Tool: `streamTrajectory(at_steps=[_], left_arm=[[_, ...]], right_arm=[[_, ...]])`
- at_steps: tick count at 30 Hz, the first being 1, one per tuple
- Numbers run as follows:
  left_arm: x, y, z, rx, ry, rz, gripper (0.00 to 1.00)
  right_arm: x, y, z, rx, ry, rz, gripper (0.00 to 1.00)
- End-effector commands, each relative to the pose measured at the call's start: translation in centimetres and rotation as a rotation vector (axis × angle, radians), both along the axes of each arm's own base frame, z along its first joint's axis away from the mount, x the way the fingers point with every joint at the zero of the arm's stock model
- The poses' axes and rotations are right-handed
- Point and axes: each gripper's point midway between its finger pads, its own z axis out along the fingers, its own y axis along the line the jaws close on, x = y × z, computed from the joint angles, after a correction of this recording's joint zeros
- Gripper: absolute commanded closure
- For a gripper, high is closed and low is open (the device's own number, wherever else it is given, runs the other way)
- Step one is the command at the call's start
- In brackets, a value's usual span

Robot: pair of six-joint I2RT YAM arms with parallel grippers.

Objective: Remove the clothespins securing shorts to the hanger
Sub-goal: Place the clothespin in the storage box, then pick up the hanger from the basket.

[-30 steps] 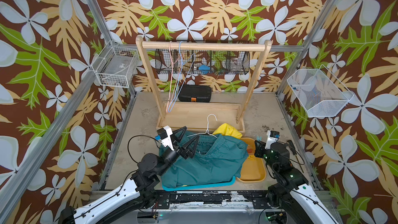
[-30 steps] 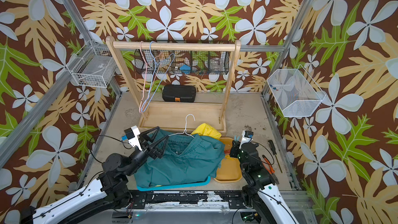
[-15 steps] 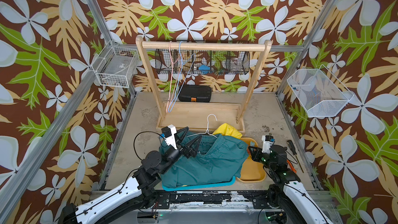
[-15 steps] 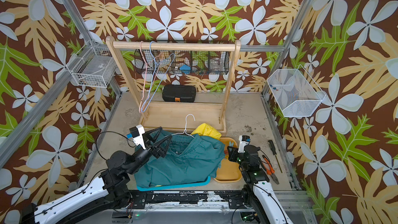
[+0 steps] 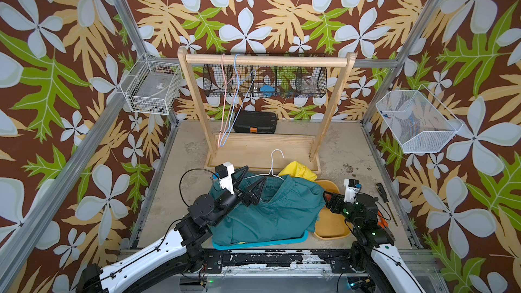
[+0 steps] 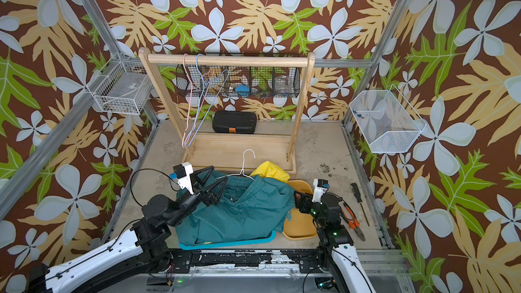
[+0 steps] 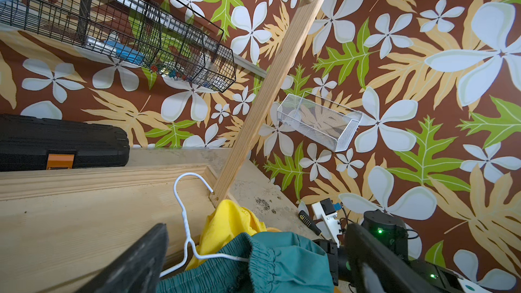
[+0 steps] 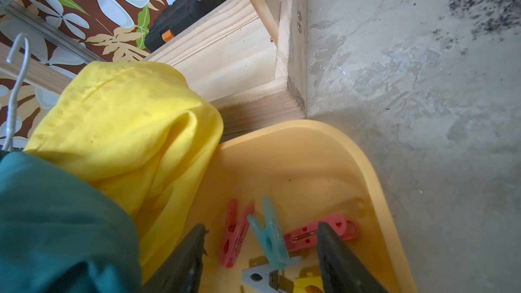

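- No text, brand, label or number is legible in any view.
- The teal shorts (image 6: 238, 187), at the waistband in a top view, show gathers, and any faint pale lettering there is too small to read.

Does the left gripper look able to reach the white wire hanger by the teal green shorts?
Probably yes: the left gripper is open well above the white wire hanger, and nothing covers its neck or hook.
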Motion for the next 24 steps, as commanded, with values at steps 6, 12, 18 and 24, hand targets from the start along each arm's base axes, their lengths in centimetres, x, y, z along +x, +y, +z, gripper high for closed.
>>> streamTrajectory(at_steps=[6,12,18,24], left_arm=[[3.7,-1.9,-1.8,0.367,0.155,0.103,0.0],[5.9,-3.9,-5.2,0.614,0.303,0.107,0.0],[7.9,-5.6,-7.5,0.733,0.397,0.073,0.04],[11.4,-4.7,-9.8,0.806,0.506,0.106,0.11]], right_arm=[[-0.2,-1.2,6.4,-0.003,-0.18,-0.069,0.37],[-0.5,-0.2,11.7,0.003,-0.318,-0.003,0.36],[-1.1,1.2,15.4,0.027,-0.399,0.086,0.36],[-1.8,2.0,16.3,0.025,-0.394,0.142,0.36]])
